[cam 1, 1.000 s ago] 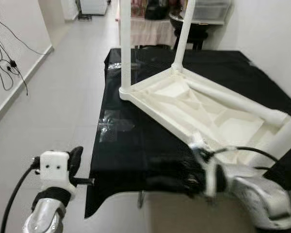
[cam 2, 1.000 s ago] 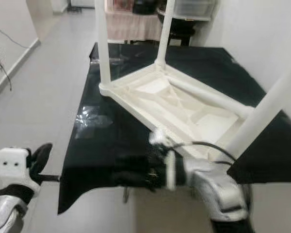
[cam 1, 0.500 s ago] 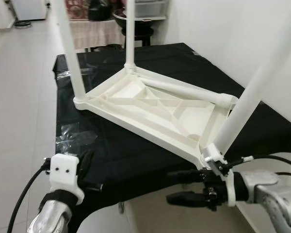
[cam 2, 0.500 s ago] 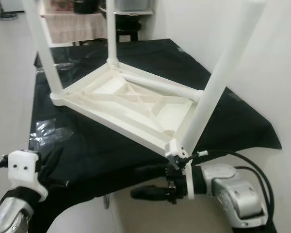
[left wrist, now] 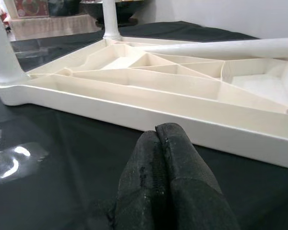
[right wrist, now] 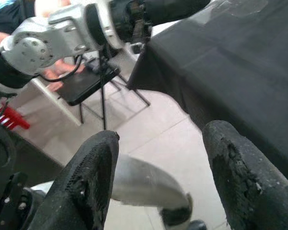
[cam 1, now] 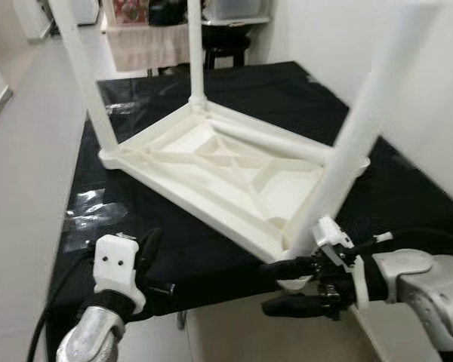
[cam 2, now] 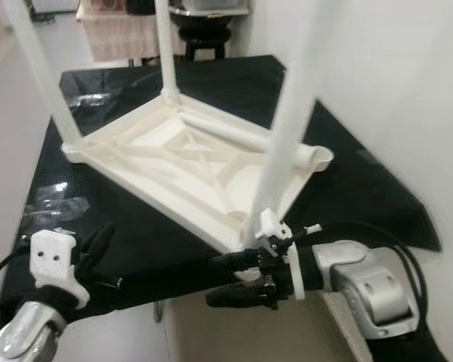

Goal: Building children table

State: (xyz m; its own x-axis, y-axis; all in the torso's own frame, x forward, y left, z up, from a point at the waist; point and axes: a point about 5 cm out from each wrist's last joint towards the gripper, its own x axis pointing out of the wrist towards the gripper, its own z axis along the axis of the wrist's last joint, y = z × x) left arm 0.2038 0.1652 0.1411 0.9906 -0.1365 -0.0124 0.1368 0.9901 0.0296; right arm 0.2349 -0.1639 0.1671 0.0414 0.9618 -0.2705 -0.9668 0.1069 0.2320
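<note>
Just beside the upturned table's [cam 1: 234,162] near corner — right fingers [cam 1: 291,286], spread.

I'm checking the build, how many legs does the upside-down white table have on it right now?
3 upright: far left corner leg, far corner leg, near corner leg. A fourth leg lies loose on the frame.

The upside-down kids' table [cam 1: 234,162] is smooth, matt cream plastic; the worktop [cam 1: 264,94] has slightly shiny black cloth; the arms [cam 2: 362,283] are brushed silver metal.
</note>
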